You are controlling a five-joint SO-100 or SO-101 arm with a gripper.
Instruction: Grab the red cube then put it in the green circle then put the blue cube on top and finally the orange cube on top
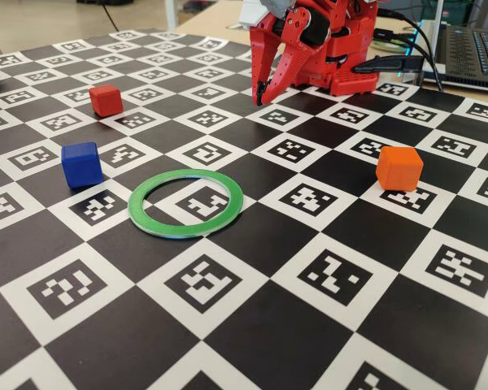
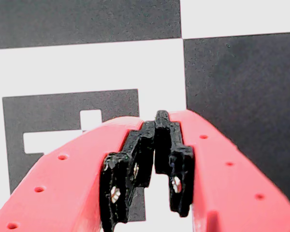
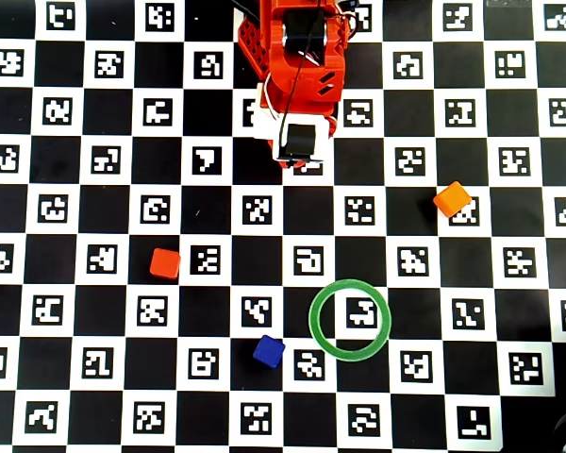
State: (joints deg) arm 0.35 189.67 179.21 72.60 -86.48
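Green circle (image 1: 186, 203) lies flat, thin, open-centred, empty.

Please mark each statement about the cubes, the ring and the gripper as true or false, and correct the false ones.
1. The green circle has no cube inside it. True.
2. The gripper holds the red cube. False: it is shut on nothing, and the cube lies apart on the board.
3. The blue cube sits on the red cube. False: both rest separately on the board.
4. In the overhead view, the orange cube lies right of the ring. True.
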